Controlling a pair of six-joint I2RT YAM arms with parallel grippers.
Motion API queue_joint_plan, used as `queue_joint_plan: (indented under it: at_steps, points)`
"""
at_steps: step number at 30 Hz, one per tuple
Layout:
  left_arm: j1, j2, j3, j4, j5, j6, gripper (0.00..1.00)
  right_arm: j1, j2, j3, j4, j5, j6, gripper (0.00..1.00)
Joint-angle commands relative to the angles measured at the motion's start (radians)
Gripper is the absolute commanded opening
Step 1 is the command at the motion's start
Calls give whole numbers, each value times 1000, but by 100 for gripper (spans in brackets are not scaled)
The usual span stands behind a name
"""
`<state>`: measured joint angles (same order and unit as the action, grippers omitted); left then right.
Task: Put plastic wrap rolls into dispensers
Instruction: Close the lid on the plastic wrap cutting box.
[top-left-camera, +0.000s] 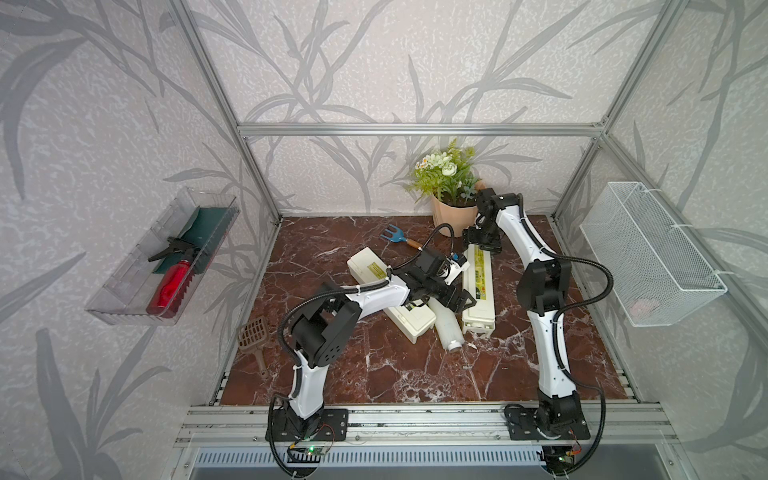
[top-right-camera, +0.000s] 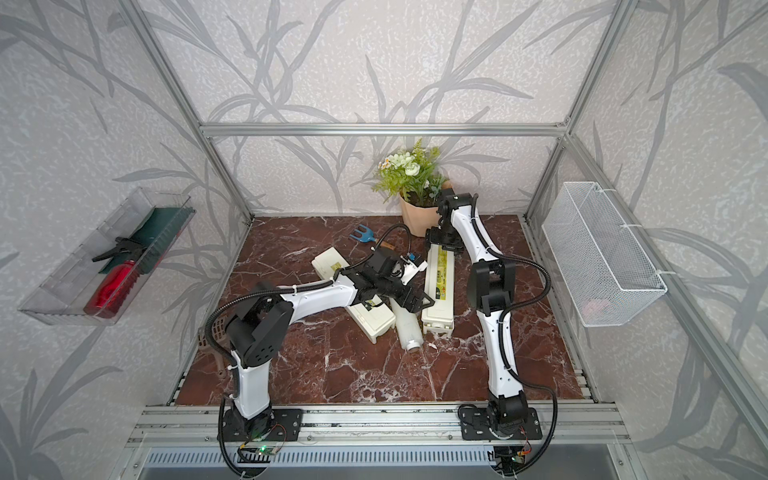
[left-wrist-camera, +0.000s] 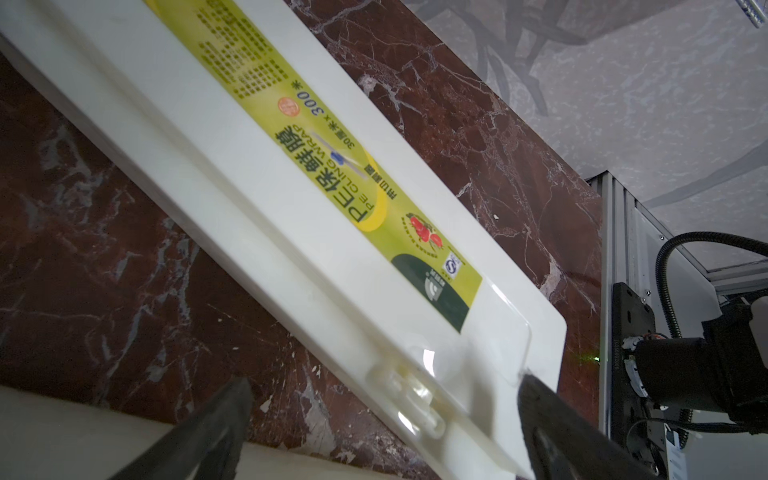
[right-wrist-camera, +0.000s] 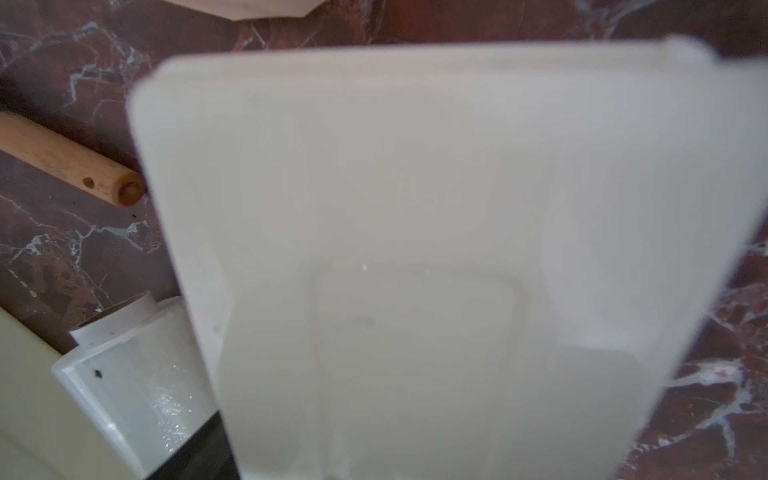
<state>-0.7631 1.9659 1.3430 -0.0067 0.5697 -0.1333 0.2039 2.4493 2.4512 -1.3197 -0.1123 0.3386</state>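
On veined marble (top-left-camera: 374, 374): glossy cream dispenser (top-left-camera: 478, 311), translucent cylindrical roll (top-left-camera: 449, 328); left claw (top-left-camera: 457, 301) splayed; right claw (top-left-camera: 482, 245) unclear.

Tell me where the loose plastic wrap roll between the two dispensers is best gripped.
Grip the plastic wrap roll near its front end, probably from above, the left claw across its width. That end pokes clear of both dispensers; farther back they flank it closely and the left arm hides it.

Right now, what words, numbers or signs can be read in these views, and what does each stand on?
"PE保鲜膜": yellow-green label on the dispenser in the left wrist view.
"PE CLING WRAP": same label.
"30厘米×300米": same label.
Fine print and logos there: too small to read.
Label on the other dispenser: too small to read.
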Motion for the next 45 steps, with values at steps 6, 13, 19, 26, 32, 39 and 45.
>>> queue_joint_plan:
  at_steps: [6,13,19,26,32,39,45]
  points:
    - [3,-1,21,-10,11,17,99,-3,-2,7,-76,10,-23,66]
    - [3,-7,3,-15,6,17,99,3,-67,-160,40,7,-15,65]
    - [4,-2,1,-22,2,16,99,5,-94,-237,99,13,-10,65]
    - [4,0,-1,-35,-8,22,99,5,-135,-301,180,40,2,65]
    - [3,-5,2,-47,-17,35,99,6,-185,-365,261,60,-5,65]
    - [4,-5,12,-57,-23,41,99,5,-215,-407,308,78,-24,64]
    - [2,-6,24,-72,-22,50,99,5,-224,-417,333,82,-27,64]
